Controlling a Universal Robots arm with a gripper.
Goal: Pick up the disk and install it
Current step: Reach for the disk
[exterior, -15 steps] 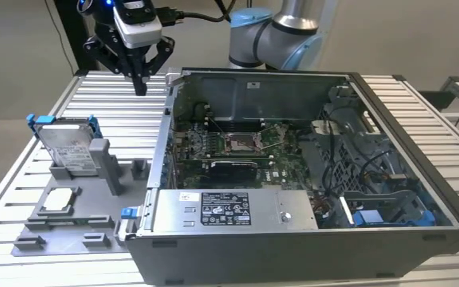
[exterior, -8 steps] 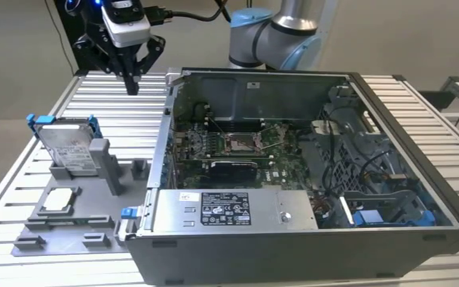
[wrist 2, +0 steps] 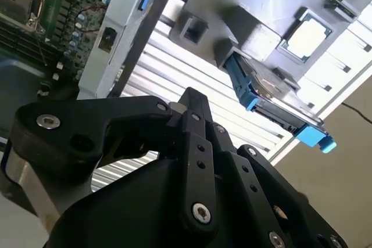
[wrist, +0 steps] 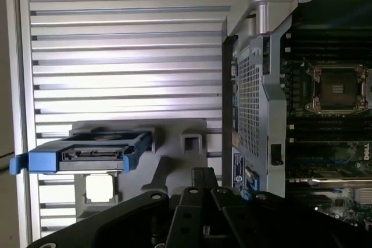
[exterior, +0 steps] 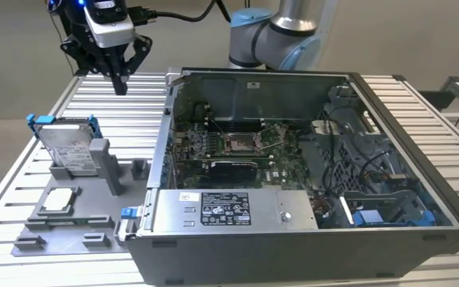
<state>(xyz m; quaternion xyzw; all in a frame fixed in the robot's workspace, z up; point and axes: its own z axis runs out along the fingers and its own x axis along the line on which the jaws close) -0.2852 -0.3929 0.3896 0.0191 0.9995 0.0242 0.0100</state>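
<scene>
The disk (exterior: 69,145) is a silver drive with blue side rails. It stands tilted on edge in a grey holder (exterior: 78,209) at the exterior view's left. My gripper (exterior: 120,88) hangs above the slatted table, behind the disk and well above it. Its black fingers are shut together with nothing between them. In the second wrist view the fingertips (wrist 2: 190,96) point up the picture, past the disk (wrist 2: 273,100), which lies off to their right. The first wrist view has the disk's blue-railed top edge (wrist: 96,154) beside the gripper (wrist: 203,172).
An open computer case (exterior: 309,239) takes up the middle and the exterior view's right, with a motherboard (exterior: 238,143), a grey labelled box (exterior: 225,209) and a bay with blue parts (exterior: 389,215). A small square chip (exterior: 60,200) lies on the holder. The table (exterior: 126,113) is ridged aluminium.
</scene>
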